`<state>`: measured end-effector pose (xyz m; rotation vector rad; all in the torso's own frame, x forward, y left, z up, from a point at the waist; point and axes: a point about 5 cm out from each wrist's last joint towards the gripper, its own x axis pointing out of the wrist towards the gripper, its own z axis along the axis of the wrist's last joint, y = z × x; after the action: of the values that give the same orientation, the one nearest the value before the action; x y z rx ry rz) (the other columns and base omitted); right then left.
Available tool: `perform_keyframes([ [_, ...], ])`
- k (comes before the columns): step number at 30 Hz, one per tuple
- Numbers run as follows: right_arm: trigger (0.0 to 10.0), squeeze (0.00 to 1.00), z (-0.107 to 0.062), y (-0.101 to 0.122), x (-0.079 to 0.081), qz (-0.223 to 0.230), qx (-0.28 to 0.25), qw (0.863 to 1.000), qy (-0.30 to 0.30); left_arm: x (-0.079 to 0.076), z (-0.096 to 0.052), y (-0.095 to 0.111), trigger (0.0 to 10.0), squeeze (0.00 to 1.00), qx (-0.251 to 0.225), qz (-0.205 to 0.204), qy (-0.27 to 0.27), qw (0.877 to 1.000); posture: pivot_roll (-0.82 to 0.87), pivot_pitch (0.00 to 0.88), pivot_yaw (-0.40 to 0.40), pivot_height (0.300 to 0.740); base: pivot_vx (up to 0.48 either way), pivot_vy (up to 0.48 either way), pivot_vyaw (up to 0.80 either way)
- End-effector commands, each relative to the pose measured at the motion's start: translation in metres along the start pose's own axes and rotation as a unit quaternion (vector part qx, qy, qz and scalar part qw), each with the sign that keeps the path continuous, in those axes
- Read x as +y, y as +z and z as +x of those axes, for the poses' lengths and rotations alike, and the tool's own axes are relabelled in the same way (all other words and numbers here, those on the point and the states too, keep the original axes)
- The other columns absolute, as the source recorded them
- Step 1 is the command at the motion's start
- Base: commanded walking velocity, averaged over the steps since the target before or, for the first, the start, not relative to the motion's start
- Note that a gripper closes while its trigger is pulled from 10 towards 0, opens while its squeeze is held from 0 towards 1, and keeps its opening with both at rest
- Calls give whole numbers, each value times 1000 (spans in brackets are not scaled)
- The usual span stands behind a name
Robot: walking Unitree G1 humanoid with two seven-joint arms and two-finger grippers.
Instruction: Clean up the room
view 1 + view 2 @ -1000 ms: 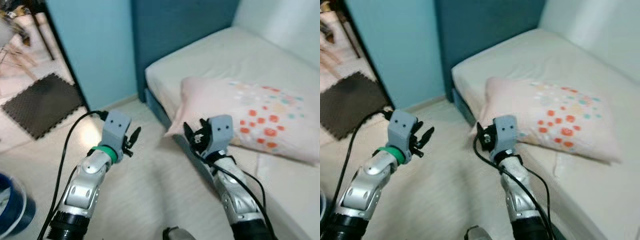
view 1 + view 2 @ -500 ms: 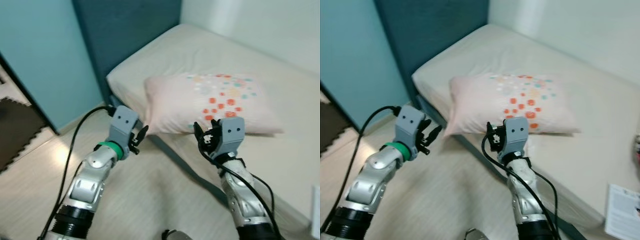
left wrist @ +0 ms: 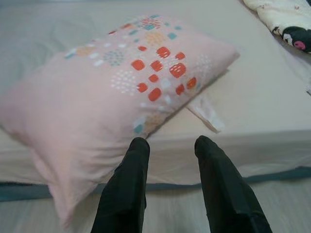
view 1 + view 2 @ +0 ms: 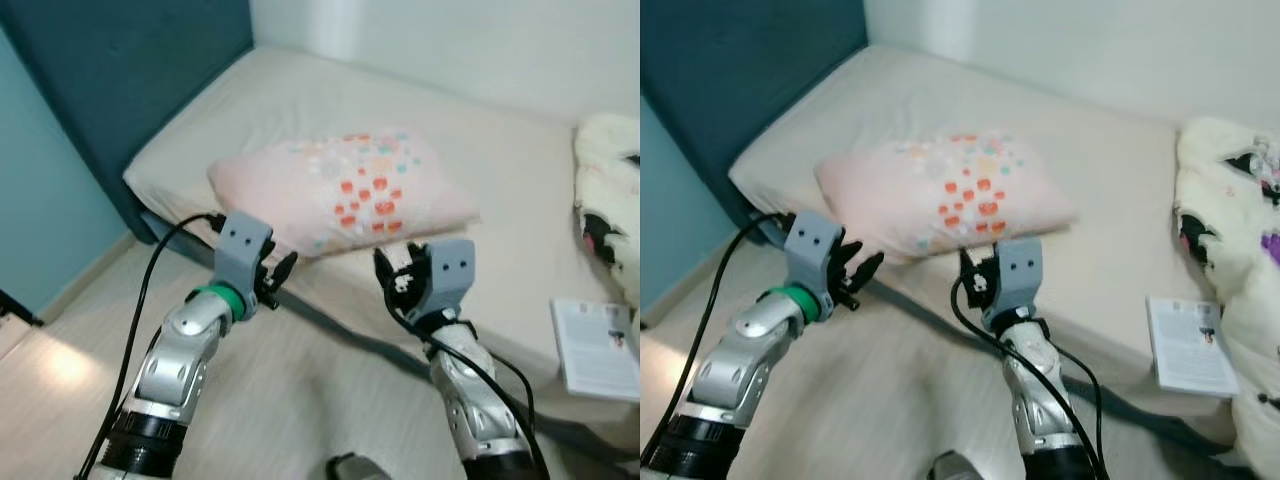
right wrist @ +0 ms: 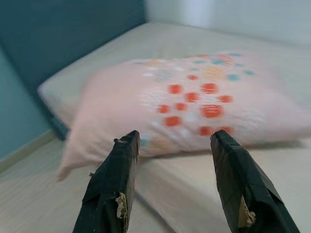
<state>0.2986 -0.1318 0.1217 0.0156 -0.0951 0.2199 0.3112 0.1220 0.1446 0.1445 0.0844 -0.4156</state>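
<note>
Low bed with a beige sheet runs along a white wall, its head against a dark teal panel. A pale pink pillow with a patch of orange, teal and white dots lies flat near the head end, close to the bed's near edge, one corner overhanging toward the light wood-look floor. Further down the mattress sits a crumpled white blanket with black cartoon prints, and just beside it, near the bed edge, a white printed booklet lies flat. Both silver arms are raised in front of the bed edge, well short of the pillow. Left gripper: jaws spread, nothing between them, pointing at the pillow's near side; a small white tag or slip pokes out from under the pillow on the sheet. Right gripper: jaws spread wide, holding nothing, aimed at the pillow's long side. Black cables trail along each forearm. A dark teal bed base shows below the sheet.
</note>
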Motion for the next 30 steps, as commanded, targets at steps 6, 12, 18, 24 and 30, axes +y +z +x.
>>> perform_keyframes([
  [6, 10000, 0, -3, -3, -1, 0, 9, 1000, -3, 1, 1, 0, 10000, 0, -2, -5, 9, 1000, -142, 43, 85, 735, 0, 0, -800],
  [12, 10000, 0, -4, -3, -2, -1, 7, 1000, -4, 1, 2, -1, 10000, 0, -4, -9, 12, 1000, -147, 35, 81, 735, 0, 0, -800],
  [18, 10000, 0, -2, -3, 1, -2, 10, 1000, 10, 4, 1, -2, 10000, 0, -4, -23, 37, 999, -130, 50, 52, 735, 0, 0, -800],
  [24, 10000, 0, 0, -3, 5, -3, 17, 999, 31, 11, -7, -10, 10000, 0, 4, -33, 80, 996, -108, 70, 18, 735, 0, 0, -800],
  [30, 10000, 0, 2, -4, 9, -3, 20, 999, 47, 19, -13, -16, 10000, 0, 3, -14, 132, 991, -102, 79, 5, 735, 0, 0, -800],
])
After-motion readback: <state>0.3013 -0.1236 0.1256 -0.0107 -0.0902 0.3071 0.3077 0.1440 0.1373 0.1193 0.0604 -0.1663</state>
